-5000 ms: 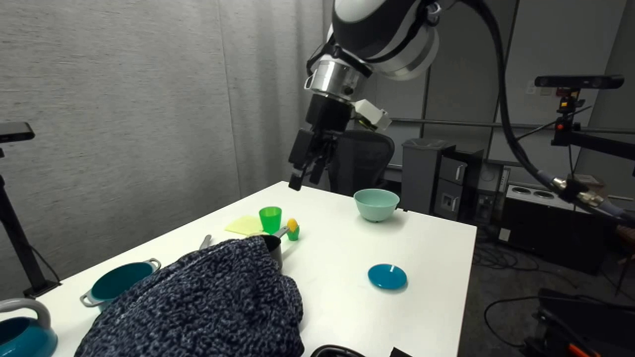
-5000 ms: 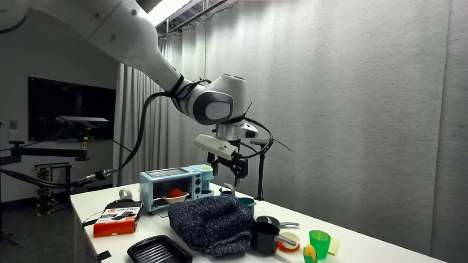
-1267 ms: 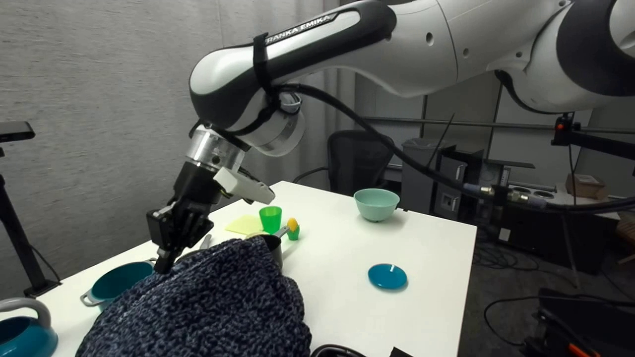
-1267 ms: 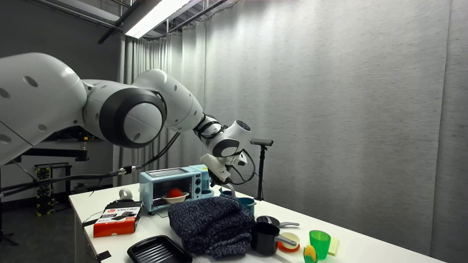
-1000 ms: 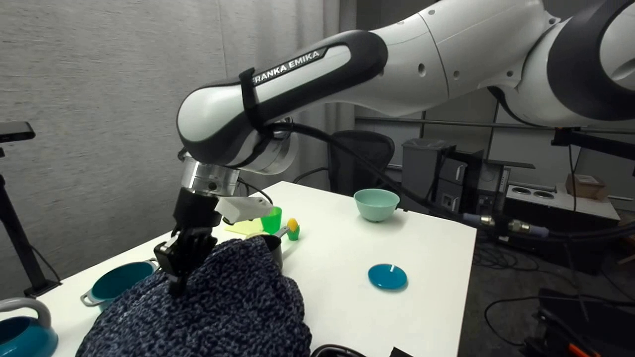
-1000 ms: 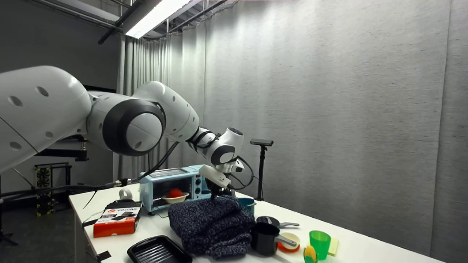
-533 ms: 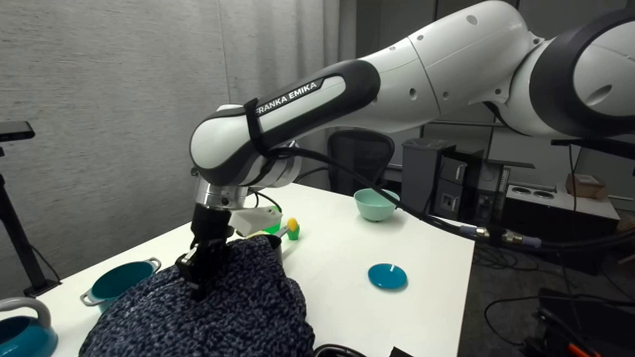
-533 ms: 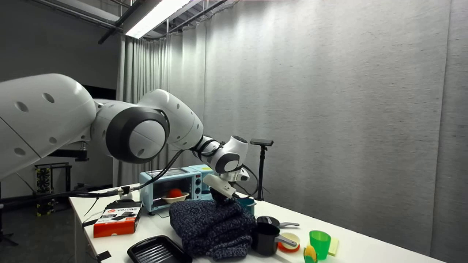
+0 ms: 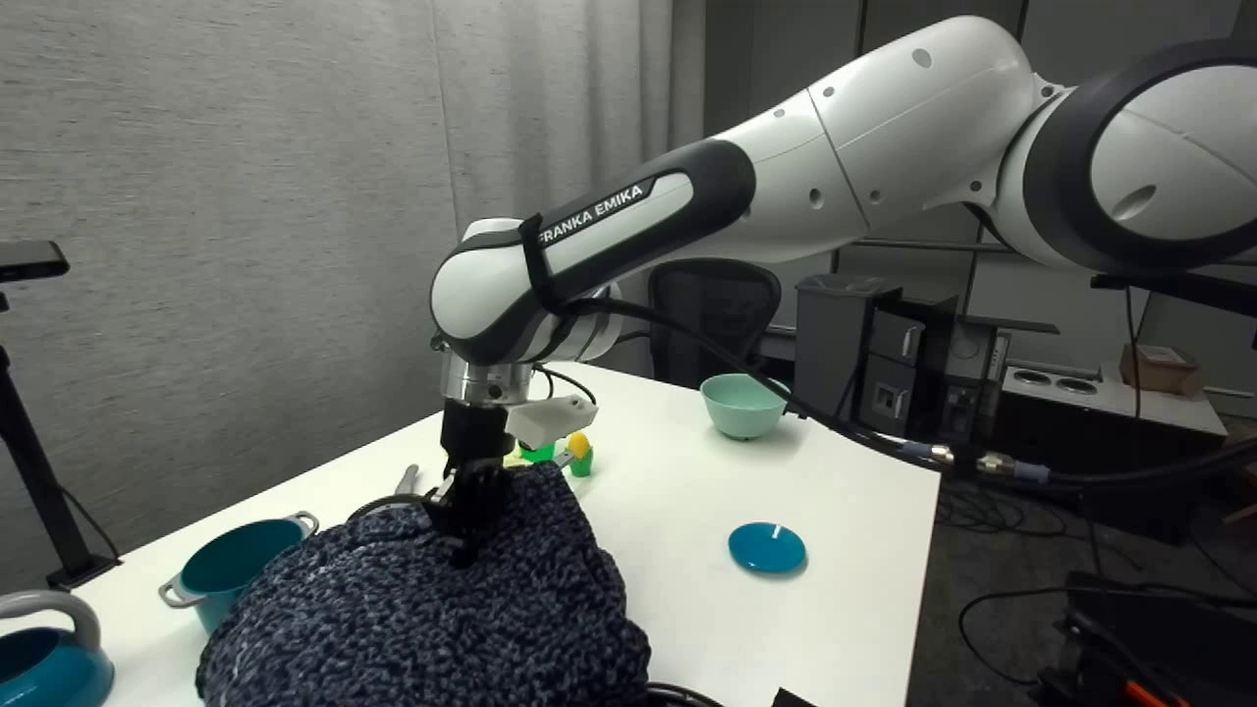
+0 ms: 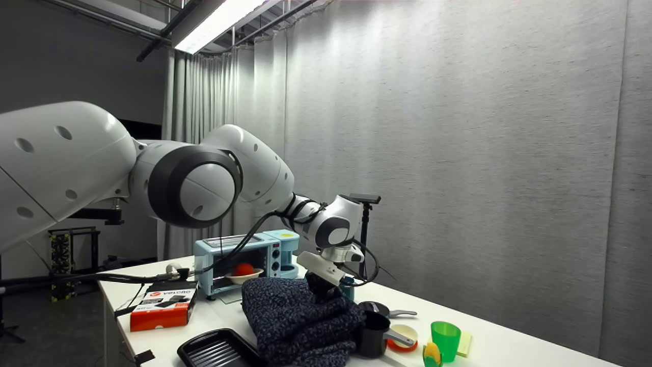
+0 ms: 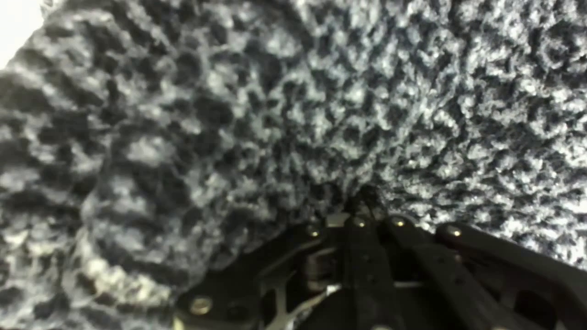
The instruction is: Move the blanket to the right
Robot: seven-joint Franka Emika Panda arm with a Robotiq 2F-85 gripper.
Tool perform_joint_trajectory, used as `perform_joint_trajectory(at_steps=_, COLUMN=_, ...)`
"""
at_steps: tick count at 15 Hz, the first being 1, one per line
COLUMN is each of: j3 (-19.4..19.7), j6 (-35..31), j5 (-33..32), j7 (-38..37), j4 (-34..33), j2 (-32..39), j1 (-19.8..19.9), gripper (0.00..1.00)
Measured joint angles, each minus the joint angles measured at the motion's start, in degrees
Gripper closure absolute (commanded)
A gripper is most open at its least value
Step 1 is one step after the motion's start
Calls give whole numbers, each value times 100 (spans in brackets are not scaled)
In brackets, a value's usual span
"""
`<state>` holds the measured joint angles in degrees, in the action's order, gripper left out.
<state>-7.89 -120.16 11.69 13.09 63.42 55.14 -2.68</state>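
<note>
The blanket, dark blue and chunky-knit, lies heaped and folded on the white table in both exterior views [image 9: 422,638] [image 10: 285,326]. Its weave [image 11: 257,110] fills nearly all of the wrist view. My gripper [image 9: 464,558] points down with its fingertips pressed into the top of the heap, towards the far side. In the wrist view the two fingers of the gripper [image 11: 364,201] come together and their ends sink into the knit, so the very tips are hidden. No fold of cloth is visibly pinched between them.
Touching the blanket's right side is a black saucepan [image 10: 374,336]. Beside the cloth stand a teal pot [image 9: 236,555] and a black grill tray [image 10: 219,349]. A light-blue toaster oven [image 10: 244,262] is behind it. Further right are a green cup [image 10: 445,339], a blue lid [image 9: 766,547] and a mint bowl [image 9: 743,405].
Five seconds ago my gripper hung above the table with its fingers apart. It has since come down onto the blanket and pushed rightward, sliding and bunching the cloth to the right against the saucepan.
</note>
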Motion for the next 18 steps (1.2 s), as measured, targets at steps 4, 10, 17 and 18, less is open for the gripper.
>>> perform_joint_trajectory(at_steps=4, j3=4, j6=407, j5=-269, j7=-2, j4=-16, j2=20, j1=-45, gripper=99)
perform_joint_trajectory(at_steps=10, j3=-14, j6=396, j5=-269, j7=-2, j4=-21, j2=4, j1=-46, gripper=99)
perform_joint_trajectory(at_steps=17, j3=-12, j6=364, j5=-260, j7=-9, j4=-21, j2=156, j1=-26, gripper=100)
perform_joint_trajectory(at_steps=18, j3=-10, j6=329, j5=-248, j7=-21, j4=-26, j2=281, j1=-11, gripper=100)
